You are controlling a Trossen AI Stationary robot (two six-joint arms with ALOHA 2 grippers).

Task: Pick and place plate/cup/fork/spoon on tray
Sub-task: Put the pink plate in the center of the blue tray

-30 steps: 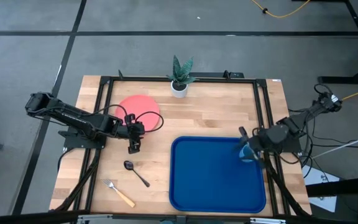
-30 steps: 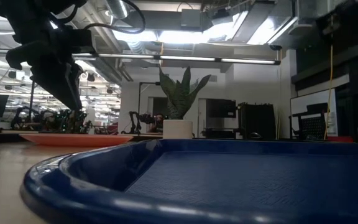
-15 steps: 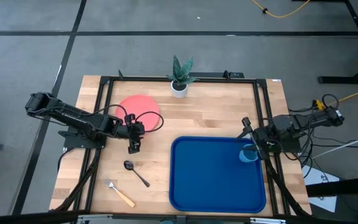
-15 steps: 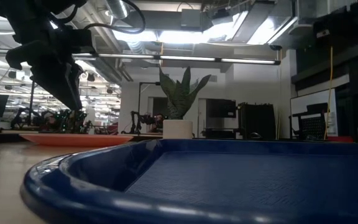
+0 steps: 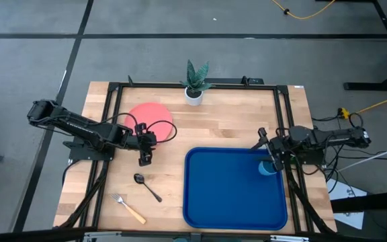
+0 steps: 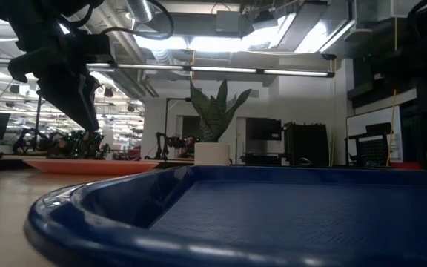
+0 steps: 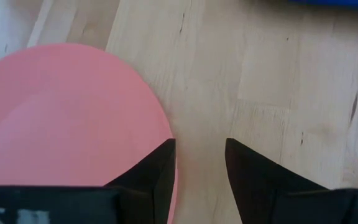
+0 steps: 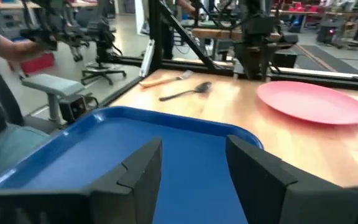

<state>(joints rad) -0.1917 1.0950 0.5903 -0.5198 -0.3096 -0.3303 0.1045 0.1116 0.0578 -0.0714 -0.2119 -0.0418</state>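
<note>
Cup (image 5: 269, 167) sits on tray (image 5: 234, 188), right pincer (image 5: 266, 144) released beside it.
We see left pincer (image 5: 144, 151) parted, empty, at plate (image 5: 149, 116) edge; spoon (image 5: 147, 186) and fork (image 5: 127, 208) lie on the worktop (image 5: 234, 121).

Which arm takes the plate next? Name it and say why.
Left. Its tool hangs open beside the plate, which covers the left part of its wrist view. The right tool sits open over the tray's far edge by the cup.

Robotics lab: other arm rigs (image 8: 67, 28) behind.
</note>
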